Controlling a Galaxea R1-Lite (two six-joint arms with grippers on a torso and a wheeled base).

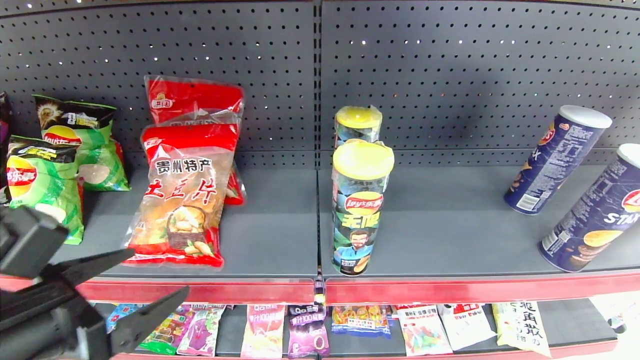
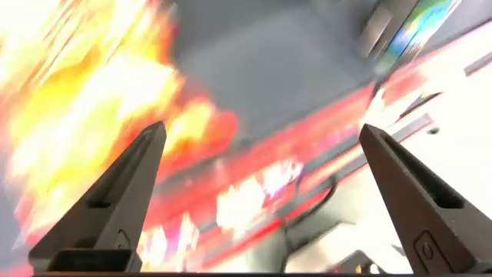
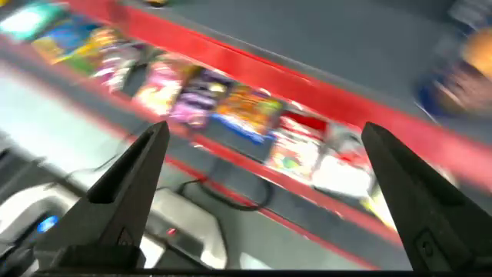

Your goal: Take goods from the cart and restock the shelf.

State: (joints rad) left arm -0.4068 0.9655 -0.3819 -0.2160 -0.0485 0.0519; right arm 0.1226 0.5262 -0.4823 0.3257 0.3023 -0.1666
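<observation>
On the grey shelf (image 1: 280,235) lie two red-topped bags of potato slices (image 1: 182,200), one behind the other. Two yellow-lidded chip cans (image 1: 359,205) stand in the middle, and two dark blue cans (image 1: 555,157) lean at the right. My left gripper (image 1: 157,275) is open and empty at the lower left, in front of the shelf's red edge (image 1: 210,290), just below the front bag. In the left wrist view its fingers (image 2: 115,208) spread wide before the blurred bag (image 2: 84,115). My right gripper (image 3: 261,138) is open and empty, facing the lower shelf's packets (image 3: 246,111).
Green chip bags (image 1: 50,170) stand at the shelf's far left. The lower shelf holds a row of small snack packets (image 1: 350,325). Bare shelf space lies between the yellow-lidded cans and the blue cans. A pegboard back wall (image 1: 450,75) closes the shelf.
</observation>
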